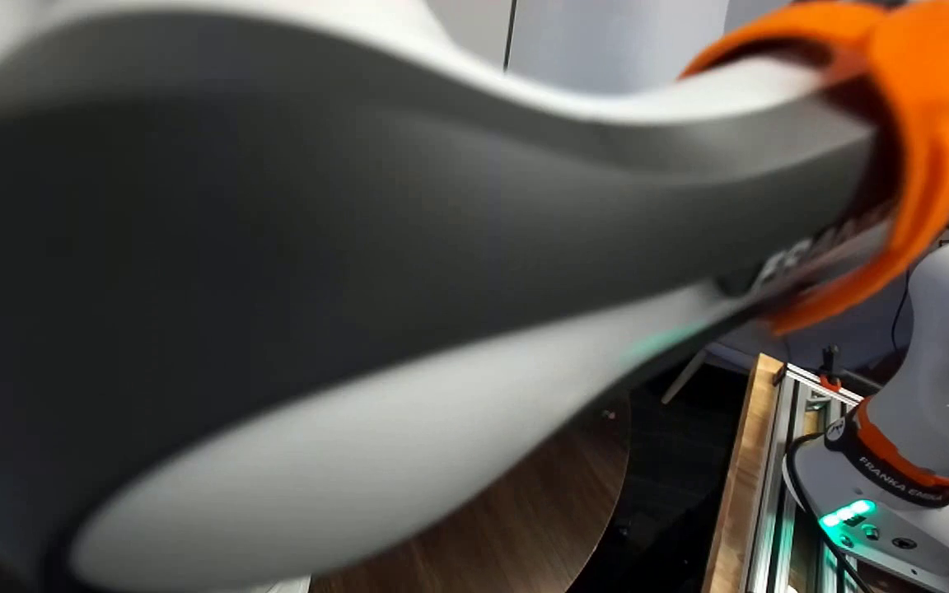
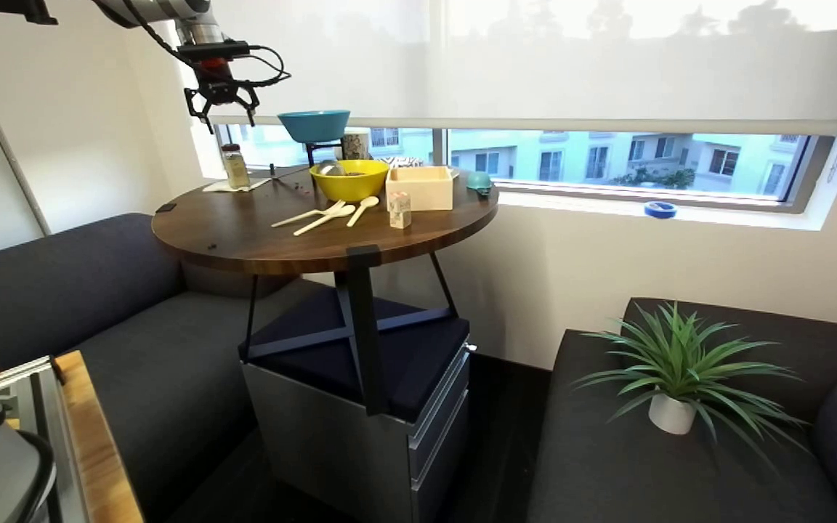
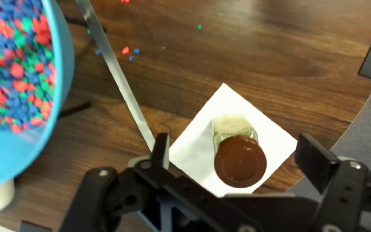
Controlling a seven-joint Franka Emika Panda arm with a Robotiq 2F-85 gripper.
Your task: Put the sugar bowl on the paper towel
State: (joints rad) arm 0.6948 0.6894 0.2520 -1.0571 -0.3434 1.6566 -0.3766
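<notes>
The sugar bowl (image 3: 240,161) shows as a small glass jar with a round dark brown lid and pale contents. It stands upright on the paper towel (image 3: 192,161), a flat white square sheet on the round wooden table. In an exterior view the jar (image 2: 236,168) and the sheet (image 2: 216,187) are at the table's far left side. My gripper (image 2: 231,128) is open and empty above the jar, apart from it. In the wrist view the fingers of my gripper (image 3: 233,151) are spread wide on either side of the lid. My arm blocks most of an exterior view.
A blue bowl (image 2: 314,128) of coloured bits stands raised right of the gripper; the wrist view shows its rim (image 3: 63,64). A thin grey strip (image 3: 118,74) lies beside the sheet. A yellow bowl (image 2: 349,190), a wooden box (image 2: 420,192) and pale cutlery (image 2: 325,219) are further right.
</notes>
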